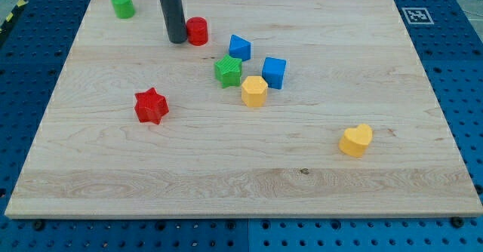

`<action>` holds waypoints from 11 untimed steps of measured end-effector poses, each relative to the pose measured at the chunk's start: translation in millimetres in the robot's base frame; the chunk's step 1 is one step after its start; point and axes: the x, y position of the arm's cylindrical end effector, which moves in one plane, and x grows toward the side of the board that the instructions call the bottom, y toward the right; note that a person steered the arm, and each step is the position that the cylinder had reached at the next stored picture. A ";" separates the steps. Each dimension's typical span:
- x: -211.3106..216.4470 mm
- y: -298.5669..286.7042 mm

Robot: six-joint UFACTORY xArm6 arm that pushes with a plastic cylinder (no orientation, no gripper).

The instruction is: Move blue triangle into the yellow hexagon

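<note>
Sitting up near the view's top, my tip (177,40) is touching or just beside the red cylinder (198,31). No jaws here, just a bare rod. The blue triangle (240,47) lies off to the tip's right, and the yellow hexagon (254,90) sits below it, so I'd judge the push must come from the triangle's upper side, heading down

Pale wooden board (226,169), smooth; blocks perhaps matt plastic; dark rod (172,10) faintly glossy.
</note>
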 end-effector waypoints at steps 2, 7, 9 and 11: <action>-1.7 64.3; -22.3 70.7; -24.7 72.4; -72.0 38.7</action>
